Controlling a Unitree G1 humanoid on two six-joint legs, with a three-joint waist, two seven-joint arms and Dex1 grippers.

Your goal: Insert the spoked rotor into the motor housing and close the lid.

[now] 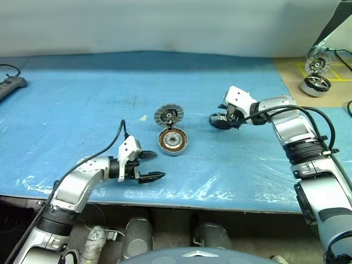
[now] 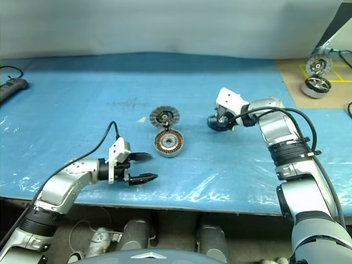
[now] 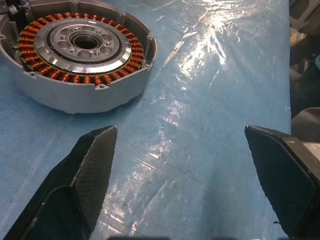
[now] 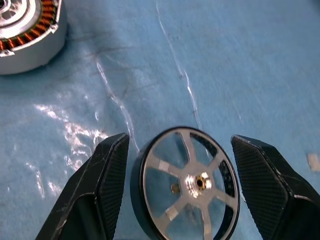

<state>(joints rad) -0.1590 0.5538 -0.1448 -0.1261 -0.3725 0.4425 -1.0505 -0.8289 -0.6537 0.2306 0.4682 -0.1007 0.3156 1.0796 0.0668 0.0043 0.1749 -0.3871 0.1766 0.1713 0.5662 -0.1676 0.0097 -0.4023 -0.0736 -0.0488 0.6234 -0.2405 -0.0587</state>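
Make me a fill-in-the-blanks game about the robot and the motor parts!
1. The rotor sits between the right gripper's ____ fingers.
2. The windings inside the housing are ____-coloured.
3. The lid has black-white ____ on its face.
4. The left gripper holds ____.

Missing words: open; copper; stripes; nothing

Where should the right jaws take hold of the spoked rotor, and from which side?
Grip the spoked rotor across its dark outer rim, coming down from above at a slant as the right gripper now does. It seems to lie flat on the blue mat, jaws open on either side; the thin spokes and hub offer poorer purchase, I'd judge.
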